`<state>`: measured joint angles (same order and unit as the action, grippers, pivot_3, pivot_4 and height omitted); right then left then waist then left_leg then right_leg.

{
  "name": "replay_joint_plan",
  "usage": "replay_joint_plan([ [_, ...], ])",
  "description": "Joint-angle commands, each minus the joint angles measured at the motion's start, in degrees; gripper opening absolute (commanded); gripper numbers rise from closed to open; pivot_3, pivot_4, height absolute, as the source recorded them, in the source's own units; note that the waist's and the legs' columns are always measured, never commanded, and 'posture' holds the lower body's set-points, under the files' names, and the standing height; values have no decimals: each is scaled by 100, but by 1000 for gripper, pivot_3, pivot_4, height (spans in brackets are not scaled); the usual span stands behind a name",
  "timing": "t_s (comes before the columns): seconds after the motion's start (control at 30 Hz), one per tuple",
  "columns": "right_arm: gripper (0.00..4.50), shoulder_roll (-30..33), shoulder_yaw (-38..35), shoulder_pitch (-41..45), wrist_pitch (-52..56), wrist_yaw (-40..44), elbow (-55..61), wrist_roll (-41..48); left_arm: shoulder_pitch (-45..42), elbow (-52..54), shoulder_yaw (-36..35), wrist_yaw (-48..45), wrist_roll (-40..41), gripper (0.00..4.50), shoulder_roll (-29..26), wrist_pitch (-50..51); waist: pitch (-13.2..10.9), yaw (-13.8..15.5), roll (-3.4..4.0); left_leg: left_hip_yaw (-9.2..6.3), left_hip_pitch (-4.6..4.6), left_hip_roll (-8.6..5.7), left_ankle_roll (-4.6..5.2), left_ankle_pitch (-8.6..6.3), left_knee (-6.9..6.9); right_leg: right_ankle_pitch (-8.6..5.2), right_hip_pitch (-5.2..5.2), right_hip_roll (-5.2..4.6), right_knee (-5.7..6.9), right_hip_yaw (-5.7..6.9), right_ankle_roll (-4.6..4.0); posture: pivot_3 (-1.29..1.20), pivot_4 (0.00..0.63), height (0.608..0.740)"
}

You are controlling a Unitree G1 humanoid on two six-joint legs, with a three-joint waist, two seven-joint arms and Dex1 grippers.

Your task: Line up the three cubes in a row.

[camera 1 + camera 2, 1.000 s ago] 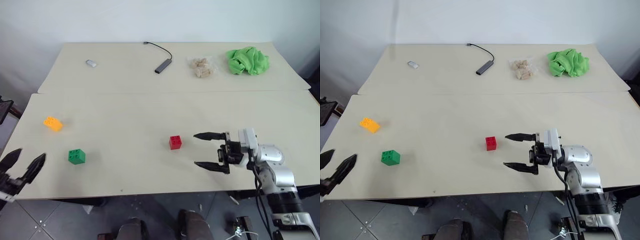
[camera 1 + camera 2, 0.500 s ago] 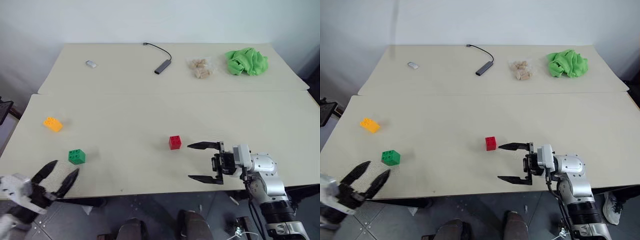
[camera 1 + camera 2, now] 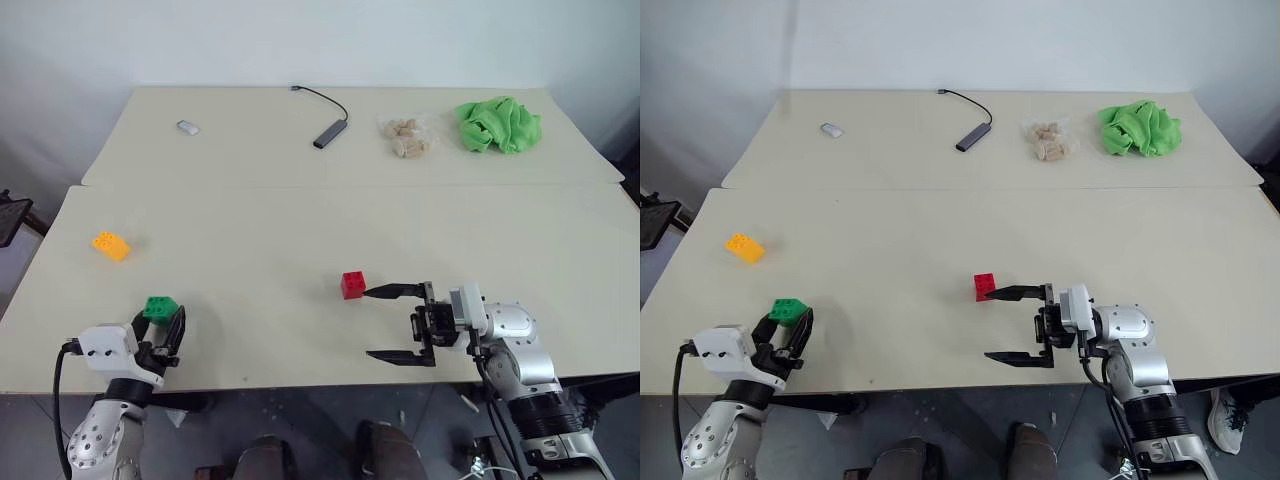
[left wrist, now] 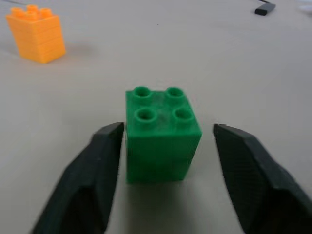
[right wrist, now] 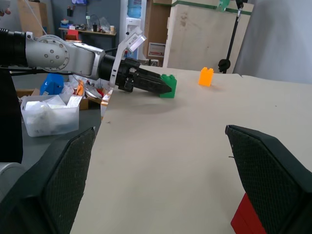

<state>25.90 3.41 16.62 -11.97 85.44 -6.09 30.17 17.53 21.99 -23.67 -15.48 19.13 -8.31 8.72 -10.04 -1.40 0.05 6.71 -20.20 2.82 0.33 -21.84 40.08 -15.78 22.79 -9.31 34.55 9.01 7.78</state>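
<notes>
Two tables (image 3: 300,240) abut; the red cube (image 3: 352,285) on the nearer one serves as landmark. Right gripper (image 3: 397,323), just right of it, has its fingers spread wide, holding nothing, the upper tip just beside the cube. Left gripper (image 4: 163,161), far left of it, brackets the green cube (image 4: 162,134): one finger touching, the other apart. Orange-yellow cube (image 3: 109,245) lies far left, further back

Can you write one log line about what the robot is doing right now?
left gripper: around green cube, not clamped | right gripper: open beside red cube | orange-yellow cube: apart
</notes>
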Motion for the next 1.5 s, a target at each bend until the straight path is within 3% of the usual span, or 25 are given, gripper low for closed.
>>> replay_joint_plan([
  [0.03, 4500, 18, -60, -2, -79, -51, 71, -21, 88, 293, -182, 114, 170, 1690, -248, 351, 0, -2, 0, -1, 0, 1, 0, 0, 0, 0, 0, 0, 0, 0, -1, 0, 150, 740],
  [0.07, 4500, 40, -80, -17, -58, -90, 86, -27, 2, 333, -277, -54, 474, 1478, -469, 596, 0, -1, 0, -2, 1, 1, 0, 0, 0, 0, 0, 0, 1, 0, -1, 0, 150, 740],
  [0.23, 4500, 233, -293, -20, -28, -231, 25, -38, -1337, -193, -273, -2272, 1739, 1480, -2389, 1105, -1, 133, 0, -10, -5, 2, -3, 3, 13, -6, 2, 0, 16, 8, -12, 0, 150, 740],
  [0.3, 4500, 365, -421, -36, -35, -274, -34, -61, -2289, -935, 374, -3586, 1657, 1480, -3124, 1025, -2, 194, 3, -8, -7, 0, -3, 4, 21, -8, 3, -1, 21, 6, -15, 0, 150, 740],
  [0.37, 4500, 516, -529, -102, -5, -309, -25, -56, -3348, -1670, 1255, -4366, 1290, 1480, -3489, 1136, 3, 241, 16, 6, -8, -6, -1, 5, 21, -9, 4, -1, 14, 7, -16, 0, 150, 740],
  [0.53, 4500, 769, -779, -428, 91, -537, 287, -20, -5170, -3264, 2888, -5913, 386, 1480, -3055, 264, 4, 240, 20, 21, -2, -7, -4, 3, -7, -5, 7, 8, 5, 19, -8, 0, 150, 740],
  [0.73, 4500, 961, -1151, -1054, 187, -1003, 894, -15, -6032, -5632, 3555, -6557, -592, 1480, -2368, -1450, 0, 96, 13, 31, -15, -5, -8, 1, -29, -6, 37, 14, -5, 19, -2, 0, 150, 740],
  [1.0, 4500, 1063, -1400, -1482, 287, -1323, 1249, 23, -6203, -6317, 3360, -6184, -809, 1480, -1969, -1978, -6, 144, 2, 28, -22, -4, -2, 4, 4, -3, 31, 11, -2, 9, 1, 0, 150, 740],
  [1.2, 4500, 941, -1111, -1315, 460, -1294, 1420, 133, -5955, -5782, 2859, -6255, -357, 3491, -2125, -1589, -7, 120, 1, 18, -19, -4, 0, 5, 7, -3, 24, 10, 3, 12, 0, 0, 150, 740],
  [1.27, 4500, 903, -1023, -1177, 535, -1257, 1410, 195, -5565, -5269, 2583, -6417, -96, 4018, -2410, -1448, -7, 80, 1, 19, -19, -3, 0, 5, 1, -3, 31, 10, 9, 11, 0, 0, 150, 740],
  [1.4, 4500, 559, -881, -678, 1100, -1527, 1616, 748, -4021, -4102, 1576, -6245, 367, 4018, -3247, -1268, -7, -70, 2, 17, -15, 1, -2, 4, -9, -3, 48, 11, 25, 4, -1, 0, 150, 740],
  [1.5, 4500, 402, -635, -401, 1439, -1569, 1815, 860, -2644, -3144, 403, -5473, 786, 4018, -3421, -892, -12, -54, 7, 4, -17, 2, -7, 2, -10, -4, 62, 8, 44, 0, -3, 0, 150, 740],
])
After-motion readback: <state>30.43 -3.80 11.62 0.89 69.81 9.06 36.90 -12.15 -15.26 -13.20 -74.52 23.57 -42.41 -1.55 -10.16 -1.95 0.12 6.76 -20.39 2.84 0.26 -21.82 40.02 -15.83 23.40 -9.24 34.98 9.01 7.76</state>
